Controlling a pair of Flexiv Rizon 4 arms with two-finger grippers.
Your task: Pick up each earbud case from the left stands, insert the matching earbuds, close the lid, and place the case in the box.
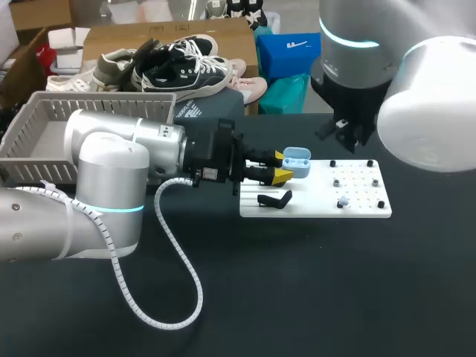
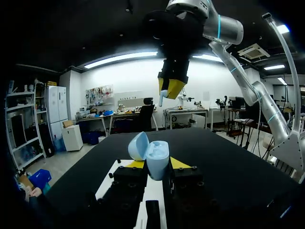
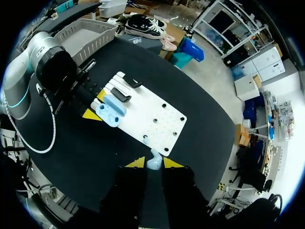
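Looks like the insert step: left jaws clamped on open pale-blue plastic earbud case [image 1: 297,161] over white pegboard plate [image 1: 357,204], right jaws pinching pale-blue earbud [image 3: 153,160] well above; next needs aligned descent into its socket.

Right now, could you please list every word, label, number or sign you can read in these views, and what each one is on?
Nothing can be read.
The open earbud case in the left gripper: no print shows.
The earbud in the right gripper: no print shows.
The white board: no text shows.
A small white sticker on the left arm's wrist: too small to read.
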